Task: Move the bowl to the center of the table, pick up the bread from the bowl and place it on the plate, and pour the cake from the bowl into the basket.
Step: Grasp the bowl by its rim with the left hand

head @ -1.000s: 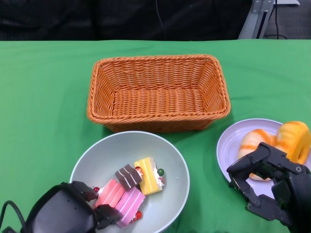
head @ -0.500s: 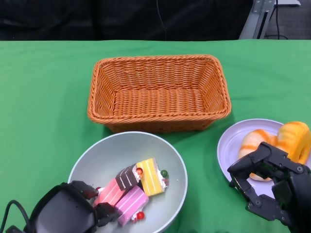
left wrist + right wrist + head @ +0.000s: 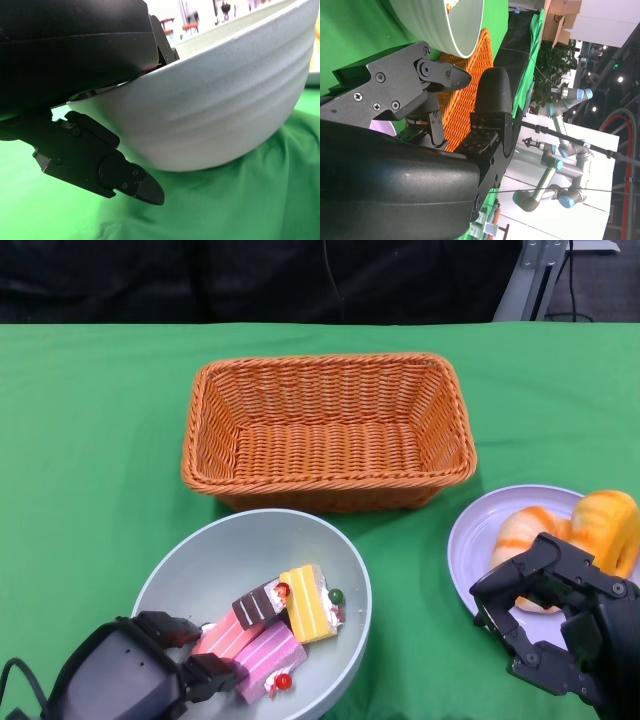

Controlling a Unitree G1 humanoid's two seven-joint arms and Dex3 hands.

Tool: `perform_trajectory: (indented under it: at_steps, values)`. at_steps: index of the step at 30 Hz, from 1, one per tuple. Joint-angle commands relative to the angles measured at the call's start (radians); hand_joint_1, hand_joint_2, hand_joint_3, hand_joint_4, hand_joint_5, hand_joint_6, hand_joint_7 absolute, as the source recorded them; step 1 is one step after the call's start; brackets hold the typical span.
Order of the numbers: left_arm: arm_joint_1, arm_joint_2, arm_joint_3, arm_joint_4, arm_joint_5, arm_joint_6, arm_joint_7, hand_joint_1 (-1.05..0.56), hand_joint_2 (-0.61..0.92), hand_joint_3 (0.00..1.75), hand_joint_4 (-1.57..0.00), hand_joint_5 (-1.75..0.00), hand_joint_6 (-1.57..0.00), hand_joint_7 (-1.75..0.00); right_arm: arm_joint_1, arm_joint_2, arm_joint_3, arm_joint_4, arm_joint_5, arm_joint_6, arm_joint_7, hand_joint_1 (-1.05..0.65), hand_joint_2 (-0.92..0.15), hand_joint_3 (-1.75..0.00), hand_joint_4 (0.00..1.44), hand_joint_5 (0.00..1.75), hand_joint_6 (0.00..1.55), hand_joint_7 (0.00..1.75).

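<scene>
Astride the wall of the pale grey ceramic bowl [image 3: 255, 610] at the tabletop's near edge, the left hand [image 3: 140, 675] should close its open fingers firmly, then tip cake slices [image 3: 275, 625] over the orange wicker basket [image 3: 327, 430]; the right hand [image 3: 550, 625], fingers apart, holds nothing.

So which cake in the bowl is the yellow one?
The yellow cake lies rightmost in the bowl, beside the chocolate-topped cake; the pink cakes lie nearer the left hand.
</scene>
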Motion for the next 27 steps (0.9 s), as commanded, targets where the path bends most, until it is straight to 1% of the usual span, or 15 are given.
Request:
perform_trajectory:
  at_steps: [1,5,9,16,27]
  values:
    - [-0.019,-0.008,-0.026,0.064,0.0,-0.029,0.084,-0.28,0.78,0.0,-1.14,-0.06,-1.06,-0.05,0.005,-0.009,-0.01,0.0,-0.003,-0.015,-0.008,-0.05,-0.68,-0.66,0.7,1.46,0.73,1.12]
    - [-0.037,-0.015,-0.044,0.106,-0.011,-0.051,0.139,-0.25,0.76,0.0,-1.19,-0.05,-1.12,-0.05,0.005,-0.003,-0.011,0.006,-0.008,-0.021,-0.017,-0.06,-0.68,-0.65,0.71,1.46,0.74,1.13]
    - [-0.059,-0.023,-0.067,0.153,-0.004,-0.073,0.216,-0.23,0.74,0.0,-1.24,-0.06,-1.18,-0.06,0.004,-0.008,-0.009,0.005,-0.001,-0.016,-0.01,-0.06,-0.69,-0.65,0.7,1.46,0.74,1.12]
    - [-0.094,-0.028,-0.098,0.22,-0.003,-0.115,0.314,-0.19,0.74,0.0,-1.29,-0.07,-1.25,-0.06,0.001,-0.007,-0.008,0.012,0.002,-0.017,-0.009,-0.06,-0.68,-0.67,0.7,1.46,0.74,1.13]
    - [-0.103,-0.028,-0.116,0.237,-0.012,-0.117,0.352,-0.19,0.75,0.0,-1.3,-0.12,-1.28,-0.06,0.006,-0.004,-0.004,0.015,-0.002,-0.023,-0.011,-0.05,-0.66,-0.71,0.7,1.46,0.73,1.14]
